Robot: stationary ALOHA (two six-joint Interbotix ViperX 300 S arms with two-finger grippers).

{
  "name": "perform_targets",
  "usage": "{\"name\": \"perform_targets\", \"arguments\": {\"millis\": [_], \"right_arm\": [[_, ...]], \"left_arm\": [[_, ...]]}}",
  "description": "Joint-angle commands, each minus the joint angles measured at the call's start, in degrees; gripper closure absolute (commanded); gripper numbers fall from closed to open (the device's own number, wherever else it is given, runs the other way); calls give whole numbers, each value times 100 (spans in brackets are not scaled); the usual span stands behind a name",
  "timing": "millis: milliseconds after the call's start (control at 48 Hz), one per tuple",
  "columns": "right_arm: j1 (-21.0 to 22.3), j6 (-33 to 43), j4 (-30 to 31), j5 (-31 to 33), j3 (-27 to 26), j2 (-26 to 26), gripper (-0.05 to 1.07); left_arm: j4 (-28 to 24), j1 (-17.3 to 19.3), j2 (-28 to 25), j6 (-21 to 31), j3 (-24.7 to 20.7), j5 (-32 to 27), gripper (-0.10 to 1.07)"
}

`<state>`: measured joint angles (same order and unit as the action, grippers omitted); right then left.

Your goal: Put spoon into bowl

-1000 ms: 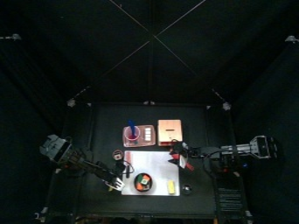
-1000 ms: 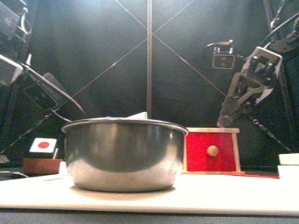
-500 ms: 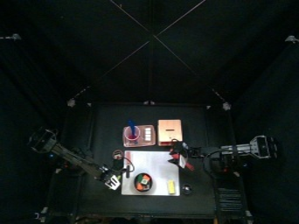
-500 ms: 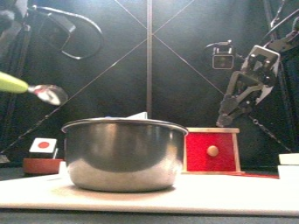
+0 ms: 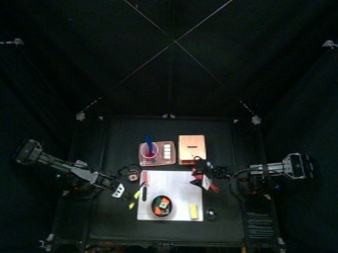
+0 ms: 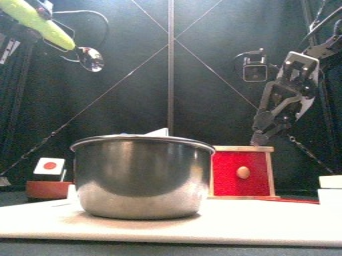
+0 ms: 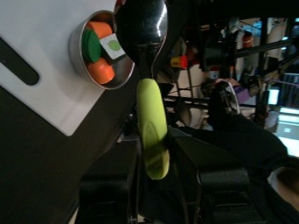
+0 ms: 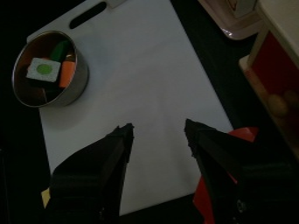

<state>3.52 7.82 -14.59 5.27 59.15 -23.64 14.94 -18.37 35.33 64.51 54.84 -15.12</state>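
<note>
Raised since the earlier front view: spoon (image 6: 56, 37), now carried high at the left of that view, metal head toward the middle, yellow-green handle slanting up and outward. Earlier top views show the left arm reaching in close to the white board; its gripper is still just off that board's left edge.

Item, left gripper (image 7: 149, 179): jaws partly apart and clamped on the spoon's handle (image 7: 151, 140); the head shows in the left wrist view overlapping the bowl's rim as seen from there, though the front view puts it well above the table.

Item, bowl (image 5: 160, 205): small, round, steel, on the white board (image 5: 179, 183) near the table's front; orange and green pieces inside. It fills the front view's middle (image 6: 142, 175).

Item, right gripper (image 8: 158, 140): jaws wide apart, empty, hanging over the board's right side; unmoved across the views.

Judgement: the lift is done and the carry is in hand; the spoon is not yet over the bowl's mouth and must come across and down.

Surroundings: red box (image 6: 243, 172) just right of the bowl in the front view; pinkish tray (image 5: 153, 152) and that same box's light wooden top behind the white board; short yellow thing (image 5: 193, 211) beside the bowl. None lies on the left approach; the bowl's own near rim is the likeliest snag.
</note>
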Motion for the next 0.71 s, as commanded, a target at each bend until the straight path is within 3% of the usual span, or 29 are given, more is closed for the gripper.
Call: {"name": "perform_targets", "arguments": {"millis": [0,375,688], "right_arm": [[18,9,-9,-18,-141,-70,17],[18,0,9,-18,-185,-70,17],[-149,-9,35,-185,-545,26,17]], "left_arm": [[211,0,-53,-105,-149,97,45],[905,-149,-1028,-650,-659,-79,45],[1591,-18,-1626,-1696,-1072,-466,45]]}}
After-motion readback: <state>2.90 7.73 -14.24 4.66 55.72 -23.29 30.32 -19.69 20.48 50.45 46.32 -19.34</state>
